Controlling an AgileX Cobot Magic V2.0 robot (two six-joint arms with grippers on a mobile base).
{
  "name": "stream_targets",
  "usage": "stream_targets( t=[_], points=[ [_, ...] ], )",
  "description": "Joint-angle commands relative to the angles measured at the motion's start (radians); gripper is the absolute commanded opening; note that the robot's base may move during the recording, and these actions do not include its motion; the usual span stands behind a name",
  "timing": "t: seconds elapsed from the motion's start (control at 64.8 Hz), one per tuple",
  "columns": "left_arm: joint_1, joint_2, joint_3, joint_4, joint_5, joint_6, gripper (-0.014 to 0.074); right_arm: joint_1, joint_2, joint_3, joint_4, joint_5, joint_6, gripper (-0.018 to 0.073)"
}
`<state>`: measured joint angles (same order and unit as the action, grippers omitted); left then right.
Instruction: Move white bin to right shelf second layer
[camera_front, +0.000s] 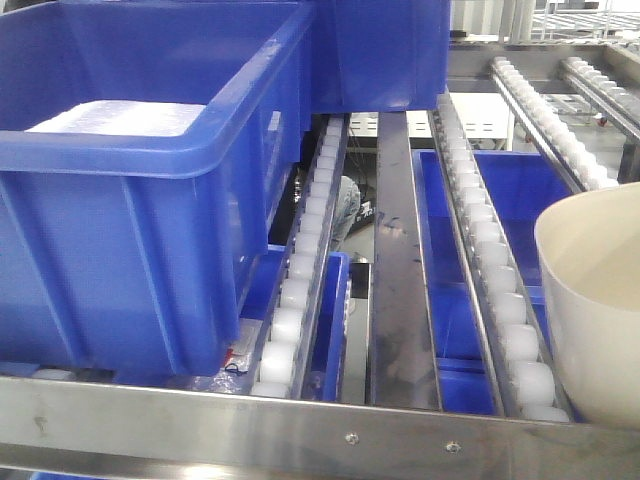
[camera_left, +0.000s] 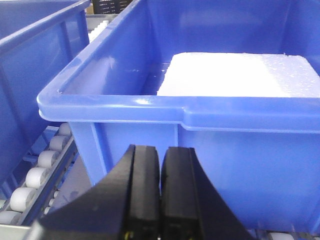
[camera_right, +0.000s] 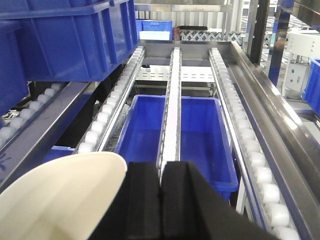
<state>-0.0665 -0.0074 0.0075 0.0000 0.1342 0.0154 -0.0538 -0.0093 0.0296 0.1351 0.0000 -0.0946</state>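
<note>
Hanging at the right end of the stainless front bar (camera_front: 300, 430), the white bin (camera_front: 595, 300) sat over the right shelf second layer (camera_front: 495, 270).
Behind that bar ran white roller tracks; at its left end stood a blue crate (camera_front: 140, 200) holding a white slab. The left tool (camera_left: 160, 175) was closed and empty; the right tool (camera_right: 161, 185) was shut beside the bin's rim. No writing was legible.

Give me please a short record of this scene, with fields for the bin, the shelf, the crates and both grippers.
white bin: at the right end of the shelf front; base hidden
roller shelf: white roller tracks, steel front bar
blue crate: sits on the left tracks, white block inside
lower blue crate: empty, one level down
left gripper: shut, facing the crate wall
right gripper: shut, beside the bin rim
</note>
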Motion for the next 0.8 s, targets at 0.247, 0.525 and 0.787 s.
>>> stream_targets(
  t=[0.247, 0.525, 0.787],
  points=[
    [-0.002, -0.016, 0.037, 0.0, -0.086, -0.003, 0.0085, 0.002, -0.022, -0.015, 0.002, 0.014, -0.018, 0.0048],
    [-0.002, -0.016, 0.037, 0.0, -0.086, -0.003, 0.0085, 0.002, -0.022, -0.015, 0.002, 0.019, -0.018, 0.0048],
    [-0.002, -0.016, 0.037, 0.0, -0.086, -0.003, 0.0085, 0.002, -0.022, -0.015, 0.002, 0.017, -0.017, 0.0048]
  ],
)
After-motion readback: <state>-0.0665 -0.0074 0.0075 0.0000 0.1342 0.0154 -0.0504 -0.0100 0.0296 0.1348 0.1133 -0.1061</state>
